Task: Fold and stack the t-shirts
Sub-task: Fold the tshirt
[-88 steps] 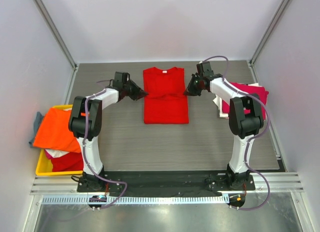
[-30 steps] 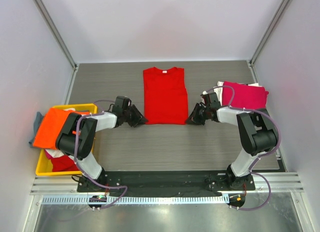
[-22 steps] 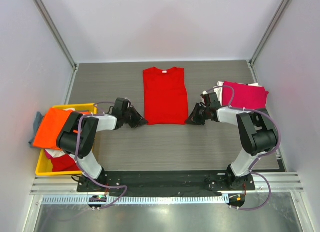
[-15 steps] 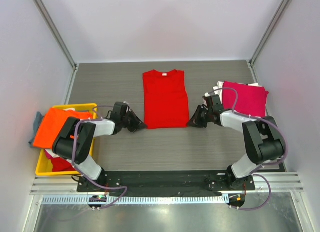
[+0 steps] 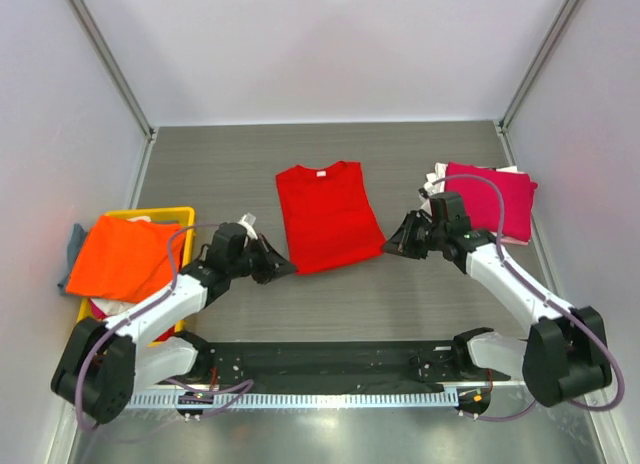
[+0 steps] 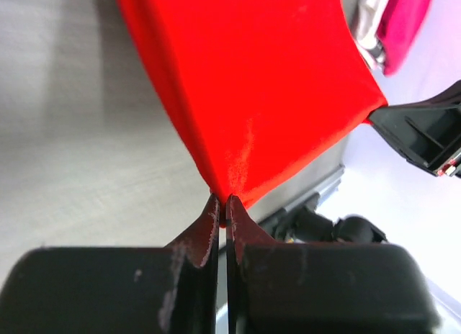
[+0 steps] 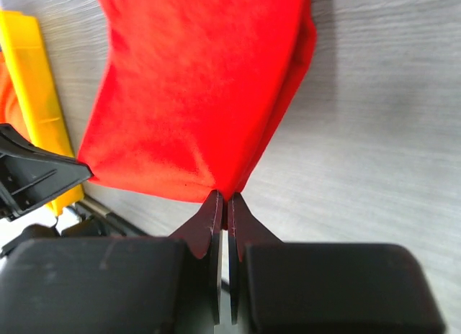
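A bright red t-shirt (image 5: 328, 216) lies near the middle of the grey tabletop (image 5: 300, 149). Its sleeves are folded in and its round neck points to the far side, and it is turned a little askew. The left fingers (image 5: 278, 267) are closed on its near left corner. The left wrist view shows the two tips (image 6: 209, 226) pressed together with a point of red cloth pinched between them. The right fingers (image 5: 397, 239) are closed on the near right corner in the same way, and in the right wrist view the cloth fans out from their tips (image 7: 210, 211). The near hem is stretched between the two arms and casts a shadow on the tabletop beside it.

At the right edge of the tabletop a folded pink t-shirt (image 5: 490, 199) rests on a white one (image 5: 433, 177). On the left an orange t-shirt (image 5: 125, 256) is draped over a yellow crate (image 5: 168, 215).
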`<action>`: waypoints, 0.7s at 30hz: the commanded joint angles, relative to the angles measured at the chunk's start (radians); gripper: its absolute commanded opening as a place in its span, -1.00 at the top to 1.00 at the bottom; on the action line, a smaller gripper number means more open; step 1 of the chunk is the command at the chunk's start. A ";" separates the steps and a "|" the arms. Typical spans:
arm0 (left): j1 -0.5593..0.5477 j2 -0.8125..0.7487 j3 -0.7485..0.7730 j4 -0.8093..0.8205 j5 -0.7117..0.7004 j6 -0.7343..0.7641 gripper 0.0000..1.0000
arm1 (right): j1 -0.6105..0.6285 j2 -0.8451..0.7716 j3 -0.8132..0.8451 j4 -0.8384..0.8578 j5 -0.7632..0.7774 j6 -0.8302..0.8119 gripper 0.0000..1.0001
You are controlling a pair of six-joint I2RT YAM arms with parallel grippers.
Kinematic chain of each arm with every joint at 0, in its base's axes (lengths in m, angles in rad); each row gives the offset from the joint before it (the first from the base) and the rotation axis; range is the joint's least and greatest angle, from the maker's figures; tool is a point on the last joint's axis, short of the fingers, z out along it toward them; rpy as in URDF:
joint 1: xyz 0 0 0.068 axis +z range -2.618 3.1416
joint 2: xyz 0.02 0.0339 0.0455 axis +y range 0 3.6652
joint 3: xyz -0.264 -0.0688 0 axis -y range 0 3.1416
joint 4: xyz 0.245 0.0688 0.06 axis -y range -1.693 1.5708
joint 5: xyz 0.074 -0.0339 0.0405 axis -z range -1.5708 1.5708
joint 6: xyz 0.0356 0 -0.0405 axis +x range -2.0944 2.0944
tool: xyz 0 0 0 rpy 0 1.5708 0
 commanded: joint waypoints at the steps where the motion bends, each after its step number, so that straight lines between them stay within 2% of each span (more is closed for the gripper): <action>1: -0.031 -0.128 -0.013 -0.128 -0.016 -0.051 1.00 | 0.004 -0.091 0.032 -0.105 0.014 -0.033 0.97; 5: -0.100 -0.247 -0.024 -0.195 -0.060 -0.103 1.00 | 0.004 -0.152 0.066 -0.192 0.038 -0.053 0.98; 10: -0.102 -0.314 0.000 -0.246 -0.094 -0.125 1.00 | 0.004 -0.126 0.153 -0.212 0.072 -0.069 0.98; 14: -0.080 -0.276 0.086 -0.291 -0.125 -0.093 0.99 | 0.004 -0.045 0.246 -0.216 0.100 -0.089 0.98; 21: -0.028 -0.117 0.230 -0.243 -0.160 -0.073 0.99 | 0.002 0.156 0.438 -0.203 0.138 -0.112 0.98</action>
